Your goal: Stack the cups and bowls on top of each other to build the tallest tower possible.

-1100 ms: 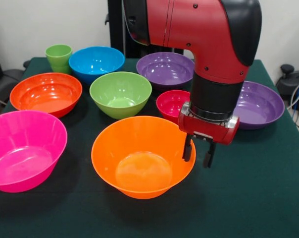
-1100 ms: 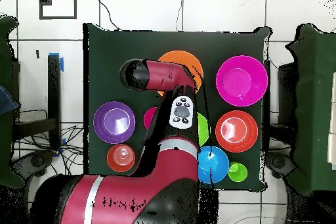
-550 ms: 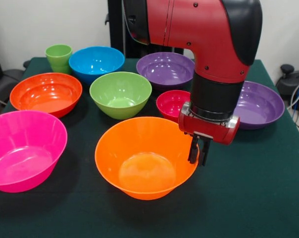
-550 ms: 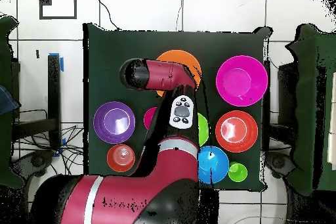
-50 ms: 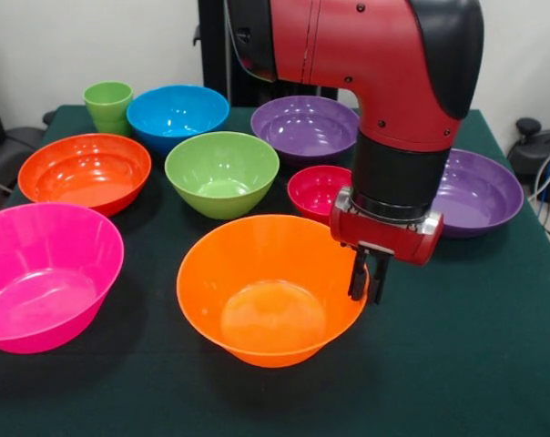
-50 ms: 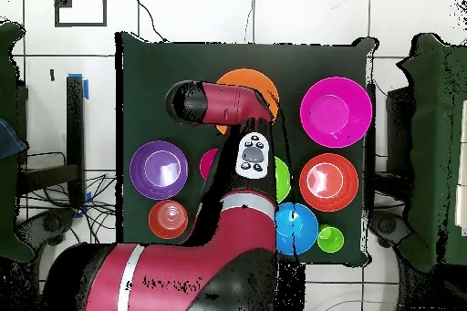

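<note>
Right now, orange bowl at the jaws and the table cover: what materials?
Orange bowl: looks like glossy moulded plastic, given bright highlights, a thin rim and slightly see-through walls. Table cover: probably matte dark green cloth or felt, with no sheen; weave can't be made out.

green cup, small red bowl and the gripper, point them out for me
green cup (image 5: 108, 105), front view, on its outer wall below the rim.
small red bowl (image 5: 316, 189), front view, on its inner wall.
gripper (image 5: 367, 278), front view, between its fingertips at the orange bowl (image 5: 257, 300) rim.

Glossy round plastic bowls (image 5: 270, 287) sit upright and unstacked on the table, beside a small light-green tapered plastic tumbler (image 5: 108, 105) at the far corner.
</note>
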`<action>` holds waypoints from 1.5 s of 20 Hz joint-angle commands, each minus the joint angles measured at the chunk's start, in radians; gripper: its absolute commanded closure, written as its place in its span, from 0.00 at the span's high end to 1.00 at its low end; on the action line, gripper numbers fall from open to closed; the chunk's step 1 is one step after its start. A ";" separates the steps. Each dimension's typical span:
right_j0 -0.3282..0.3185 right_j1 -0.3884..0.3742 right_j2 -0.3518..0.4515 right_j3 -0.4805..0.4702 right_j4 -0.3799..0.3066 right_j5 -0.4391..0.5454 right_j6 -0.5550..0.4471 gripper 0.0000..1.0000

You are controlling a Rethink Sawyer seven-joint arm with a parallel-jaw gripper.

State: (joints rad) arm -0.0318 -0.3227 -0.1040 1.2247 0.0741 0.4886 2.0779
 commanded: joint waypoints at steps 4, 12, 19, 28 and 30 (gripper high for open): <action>-0.076 -0.137 0.272 0.193 -0.008 -0.015 -0.070 0.00; -0.181 -0.248 0.416 0.340 -0.016 -0.109 -0.056 0.00; -0.290 -0.294 0.558 0.441 -0.045 -0.175 -0.060 0.00; -0.416 -0.302 0.731 0.514 -0.079 -0.223 -0.066 0.00; -0.433 -0.312 0.757 0.521 -0.083 -0.220 -0.066 0.00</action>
State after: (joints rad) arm -0.4320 -0.6215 0.4741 1.6565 0.0743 0.2984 2.0779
